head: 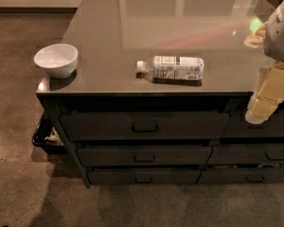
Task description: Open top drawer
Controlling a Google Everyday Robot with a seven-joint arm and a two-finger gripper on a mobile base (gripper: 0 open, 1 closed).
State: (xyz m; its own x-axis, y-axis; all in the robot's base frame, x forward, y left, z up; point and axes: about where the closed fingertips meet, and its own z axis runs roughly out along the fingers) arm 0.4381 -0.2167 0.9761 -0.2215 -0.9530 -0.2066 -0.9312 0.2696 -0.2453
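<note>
Top drawer (144, 125): shut, front flush with its neighbours, directly under the lip of the surface (109, 79), at the head of the left stack. Widest and tallest of the three fronts there, with a small loop handle (145, 126) dead centre. Below it, two shallower drawers (144, 155) with like handles; easy to mistake, so aim for the uppermost. To the right, partly seen fronts of the other stack (270, 152). Up on the surface, a white bowl (56, 59) near the left corner and a plastic bottle (173, 68) lying on its side, just back from the front edge, roughly above the handle. Gripper (261, 109) at the right edge of the view, hanging in front of the other stack, well apart from the handle and about level with the top drawer; fully open.

Judged as the approach: handle not yet reached. To do it well: travel left along the cabinet face, keeping below the overhang. Line up square with the handle. Take the loop at its middle, not at a corner. Pull straight out, level, along the slides. Avoid lifting or twisting, likely to bind so wide a front. Keep the pull gentle, for the sake of the loose bottle overhead.
</note>
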